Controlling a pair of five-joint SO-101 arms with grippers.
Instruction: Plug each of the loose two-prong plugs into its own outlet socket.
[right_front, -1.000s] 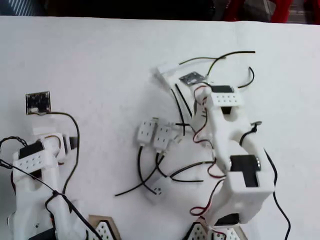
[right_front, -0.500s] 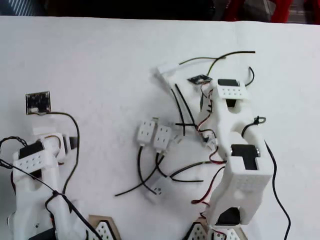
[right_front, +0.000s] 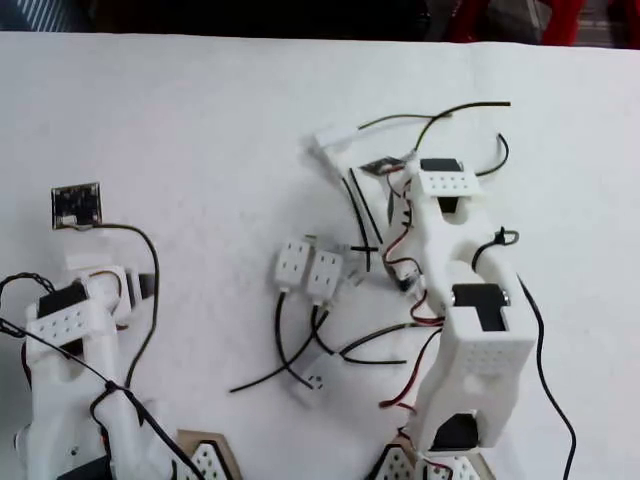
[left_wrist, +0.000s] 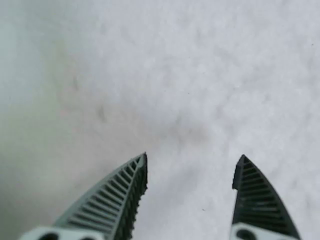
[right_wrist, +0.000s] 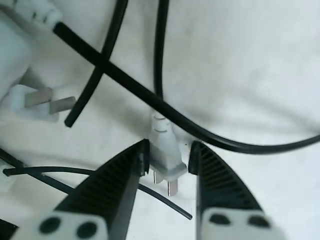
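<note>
Where the right gripper (right_wrist: 169, 145) hangs low over the table (right_front: 180, 130), its 2 fingers are parted only narrowly & straddle 1 small white plug (right_wrist: 164, 156). The plug lies flat btwn the tips w/ its prongs pointing back toward the gripper's base. One finger is at the plug's side & a sliver of white surface shows by the other, so it's flanked, not clearly pinched. A 2nd plug (right_wrist: 37, 100), w/ 2 grey prongs, lies off to one side of the fingers, near but apart. A 3rd plug (right_wrist: 35, 14) sits further ahead on that same side, w/ a black cable running from it. 4 cables (right_wrist: 125, 81), all black, cross just ahead of & under the tips. From above there are 2 sockets (right_front: 295, 262), white blocks side by side & touching, near the right arm (right_front: 480, 360) on the side toward the left arm (right_front: 65, 330). A 4th plug (right_front: 318, 381) lies back toward the arms' bases among cable ends. The left gripper (left_wrist: 194, 157) has its fingers spread wide over bare surface, well apart from plugs & sockets. 2 small boards (right_front: 77, 205) sit on the table, 1 ahead of each arm. The surface is white & slightly mottled. Beyond its far edge is a dark strip of room, w/ a red shape (right_front: 545, 18) at one corner.
</note>
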